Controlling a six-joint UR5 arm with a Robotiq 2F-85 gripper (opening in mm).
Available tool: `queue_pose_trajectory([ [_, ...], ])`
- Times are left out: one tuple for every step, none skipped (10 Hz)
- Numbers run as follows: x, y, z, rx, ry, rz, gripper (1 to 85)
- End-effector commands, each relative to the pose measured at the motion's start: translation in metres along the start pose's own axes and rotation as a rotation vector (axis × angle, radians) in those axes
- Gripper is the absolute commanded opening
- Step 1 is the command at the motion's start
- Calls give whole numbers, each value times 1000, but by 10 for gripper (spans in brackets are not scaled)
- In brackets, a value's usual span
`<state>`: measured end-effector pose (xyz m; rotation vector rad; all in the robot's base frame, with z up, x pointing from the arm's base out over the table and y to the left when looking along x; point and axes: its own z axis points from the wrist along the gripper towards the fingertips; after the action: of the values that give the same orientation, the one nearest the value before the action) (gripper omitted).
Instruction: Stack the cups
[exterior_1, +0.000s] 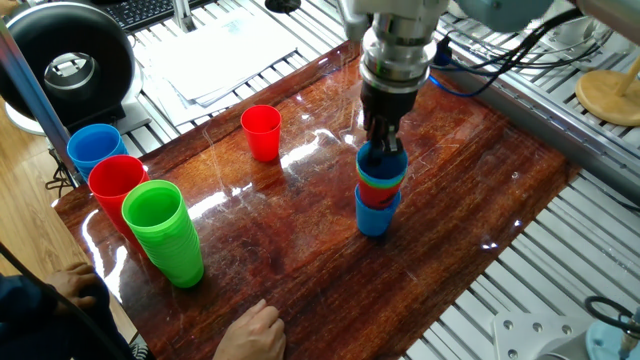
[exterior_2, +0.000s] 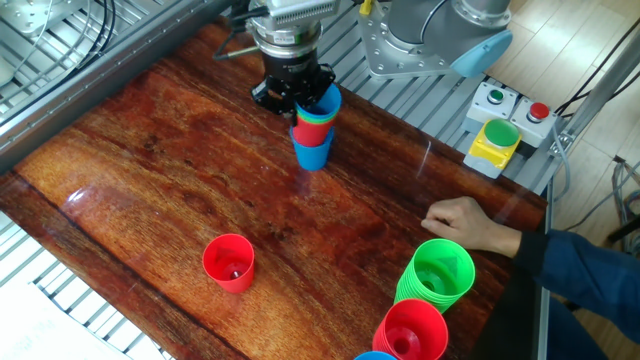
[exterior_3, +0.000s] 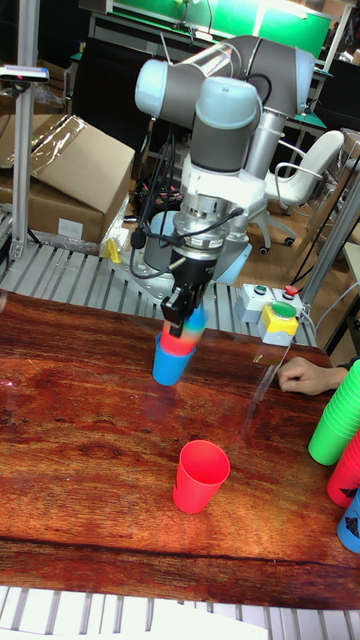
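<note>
A nested stack of cups (exterior_1: 379, 190) stands near the middle of the table: blue on top, then light green, then red, set into a blue cup (exterior_1: 374, 217) that rests on the wood. My gripper (exterior_1: 383, 152) reaches straight down with its fingers shut on the rim of the top blue cup. The same stack (exterior_2: 314, 128) and gripper (exterior_2: 306, 98) appear in the other fixed view, and the stack (exterior_3: 176, 352) in the tall view under the gripper (exterior_3: 181, 318). One red cup (exterior_1: 262, 132) stands alone, upright, toward the table's far side (exterior_2: 229, 262).
Three taller piles stand at one table end: blue pile (exterior_1: 95, 148), red pile (exterior_1: 117, 184), green pile (exterior_1: 166, 233). A person's hand (exterior_1: 252, 330) rests on the table edge near them (exterior_2: 465, 222). A button box (exterior_2: 497, 138) sits off the table.
</note>
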<state>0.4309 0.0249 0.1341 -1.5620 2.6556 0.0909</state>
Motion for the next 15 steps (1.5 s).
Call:
queue_pose_trajectory([
  [-6, -8, 9, 30, -32, -64, 370],
  [-5, -12, 10, 44, -32, -76, 393],
  [-4, -11, 11, 45, -30, -76, 397],
  [-4, -11, 11, 42, -29, -78, 393],
  [-3, -11, 10, 41, -28, -90, 393],
  [-2, -12, 11, 42, -28, -99, 403],
  [-3, -11, 15, 41, -32, -107, 420],
  [-3, -8, 20, 34, -38, -105, 427],
  [-3, -9, 21, 39, -38, -108, 427],
  [-4, -7, 26, 42, -46, -108, 427],
  [-7, -4, 33, 39, -60, -101, 427],
  [-7, -1, 39, 37, -71, -95, 427],
  [-7, 1, 42, 42, -74, -94, 423],
  [-6, 2, 43, 43, -75, -94, 420],
  [-5, 5, 45, 44, -76, -84, 403],
])
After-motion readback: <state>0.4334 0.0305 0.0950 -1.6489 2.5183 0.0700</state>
